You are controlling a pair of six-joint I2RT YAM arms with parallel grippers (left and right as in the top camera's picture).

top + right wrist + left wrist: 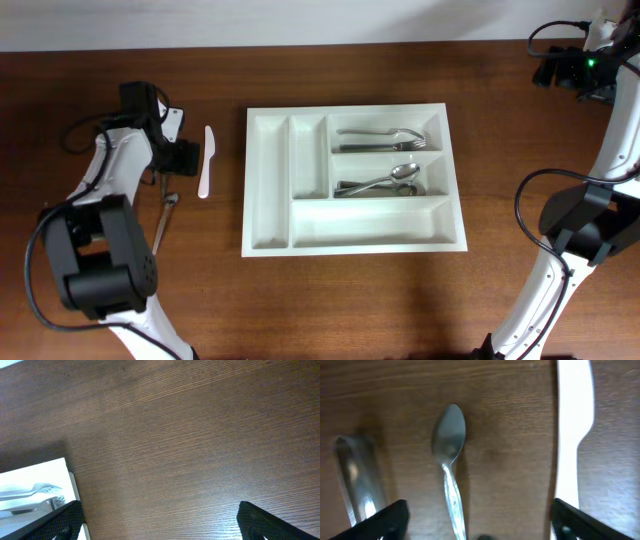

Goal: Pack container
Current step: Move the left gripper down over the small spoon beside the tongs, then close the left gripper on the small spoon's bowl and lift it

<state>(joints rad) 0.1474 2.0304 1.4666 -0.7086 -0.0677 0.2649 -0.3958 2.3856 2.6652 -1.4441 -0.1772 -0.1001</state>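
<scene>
Container (268,190), a large white rectangular plastic cutlery tray with five compartments, mid-table on dark brown wooden table (400,300); both pincers spread wide, gripping nothing.
Silver metal forks (385,138) lie in the container's far right compartment, silver metal spoons (385,184) in the next one nearer. Left gripper (480,522) is low over the table left of the container, jaws apart, a small silver metal teaspoon (449,440) lying between its black fingertips (395,516), touching neither. Flat white plastic knife (574,430) lies by one fingertip, a second silver metal utensil (355,477) by the other, type unclear. Right gripper (165,527) is over bare wood beyond the container's right side, jaws apart.
</scene>
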